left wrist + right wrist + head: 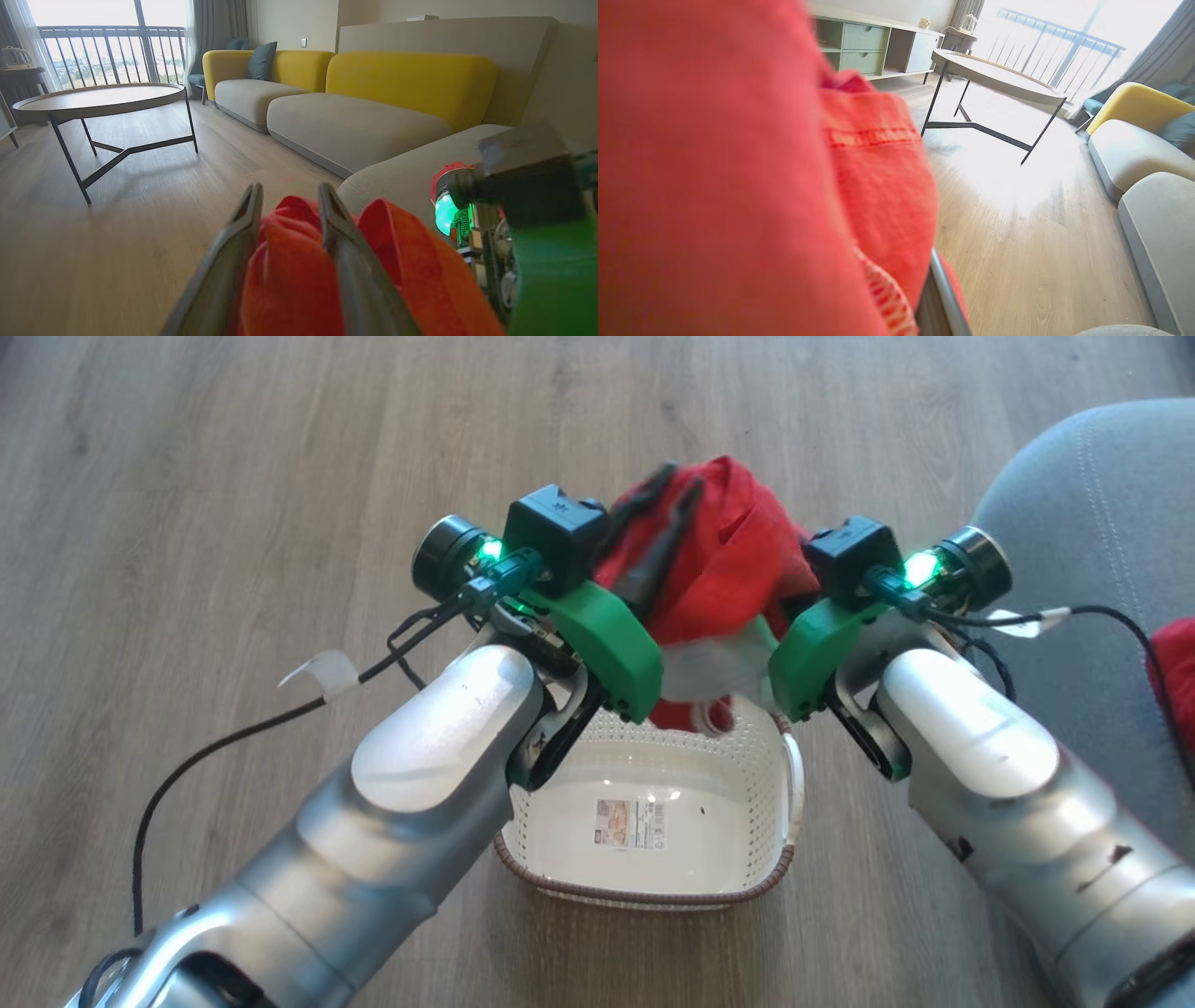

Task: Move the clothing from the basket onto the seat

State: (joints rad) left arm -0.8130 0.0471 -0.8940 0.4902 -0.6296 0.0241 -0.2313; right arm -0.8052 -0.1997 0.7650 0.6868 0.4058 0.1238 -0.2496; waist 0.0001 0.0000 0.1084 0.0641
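Head view. The clothing [738, 551], a bunched red garment with white trim hanging at its lower edge, is being held up in the air between the two arms. It is hanging clear of the basket [560, 784], which is standing at 6 o'clock of it on the wooden floor [233, 476]. The basket's interior is showing bare white plastic and a label sticker [630, 823] on the bottom.

The left pincer [683, 479] is reaching in from 9 o'clock. Its two dark fingers are standing a little apart, with a fold of red fabric bunched between them, as the left wrist view shows. The right pincer [931, 275] is coming in from 3 o'clock and is closed. Red cloth is pressing against its one visible finger and covering the other in the right wrist view.

The seat [1074, 504] is lying at 3 o'clock of the basket, with bare floor between them. A second red piece [1178, 672] is resting on the seat at the frame's right edge.
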